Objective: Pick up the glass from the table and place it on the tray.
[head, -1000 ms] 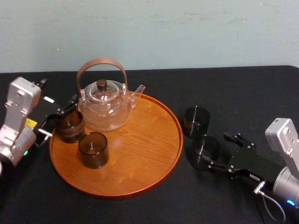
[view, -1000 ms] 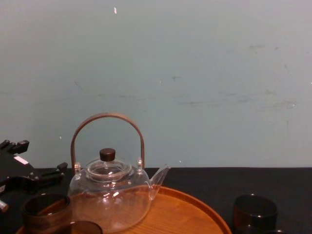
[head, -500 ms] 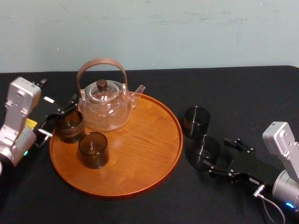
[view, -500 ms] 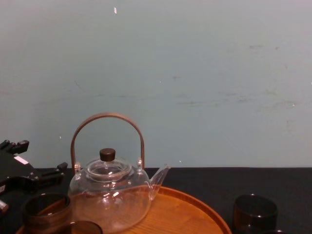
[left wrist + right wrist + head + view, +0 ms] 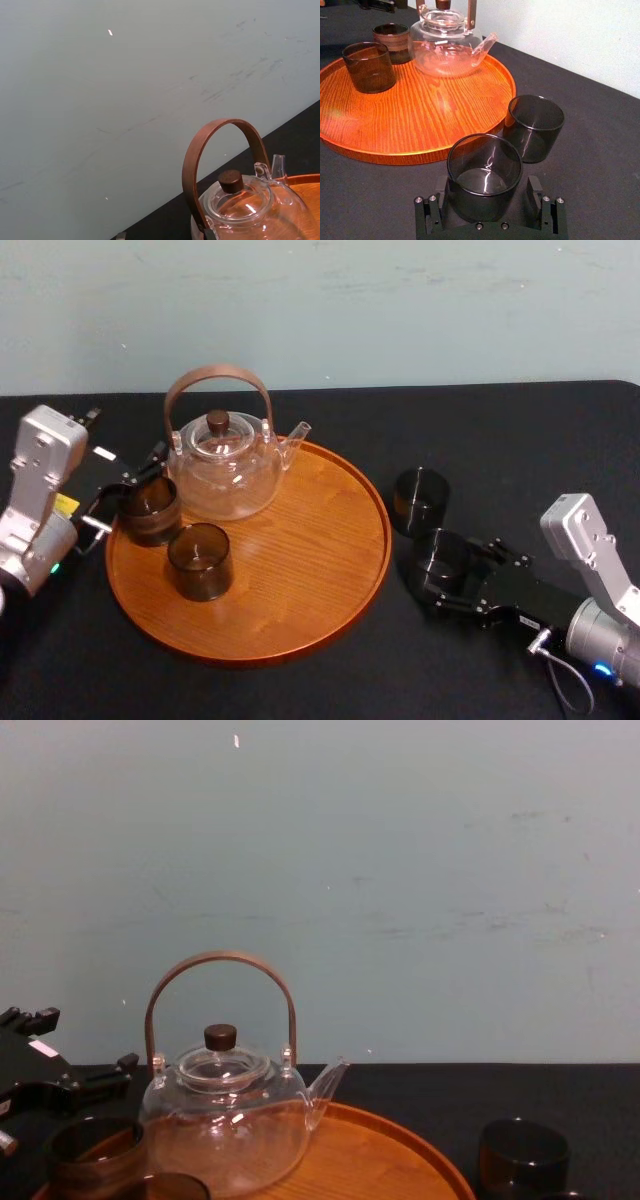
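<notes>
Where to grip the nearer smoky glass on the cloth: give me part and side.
Grip the glass across its straight side wall, low, coming level from the robot's side, clear of the tray and the second glass behind. It stands upright, handleless; the right gripper has its jaws open either side. The left gripper sits at the tray's left rim.

One round wooden tray (image 5: 300, 585) lies on one black table (image 5: 520, 440). One clear teapot (image 5: 222, 465) stands at the tray's far side. There are four small dark glasses. Two are on the tray: the rear glass (image 5: 150, 510) at its left edge and the front glass (image 5: 199, 560) beside it. Two are off its right side: the far glass (image 5: 420, 500) and the near glass (image 5: 443, 560). There are two grippers: the left gripper (image 5: 128, 490) at the tray's left edge and the right gripper (image 5: 465, 575) off its right side.
</notes>
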### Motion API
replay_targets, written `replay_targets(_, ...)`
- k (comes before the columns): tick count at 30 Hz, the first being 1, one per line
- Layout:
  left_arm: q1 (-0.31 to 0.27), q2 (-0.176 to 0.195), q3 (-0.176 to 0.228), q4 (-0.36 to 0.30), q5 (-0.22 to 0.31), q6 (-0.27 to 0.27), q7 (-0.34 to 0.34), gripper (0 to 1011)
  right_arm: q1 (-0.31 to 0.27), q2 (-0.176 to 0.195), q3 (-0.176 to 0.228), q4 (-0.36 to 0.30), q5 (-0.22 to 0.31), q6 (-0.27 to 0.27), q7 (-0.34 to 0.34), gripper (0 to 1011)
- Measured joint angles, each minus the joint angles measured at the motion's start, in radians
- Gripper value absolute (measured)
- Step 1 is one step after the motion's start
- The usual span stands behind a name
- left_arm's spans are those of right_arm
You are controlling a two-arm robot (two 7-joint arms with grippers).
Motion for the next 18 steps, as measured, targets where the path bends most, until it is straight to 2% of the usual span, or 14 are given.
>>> replay_targets(18, 0.0, 0.0, 0.0, 0.0, 0.0, 0.0, 0.0, 1001, 0.079, -0.051, -0.046, 0.093, -0.014, 0.005, 0.02, 1002)
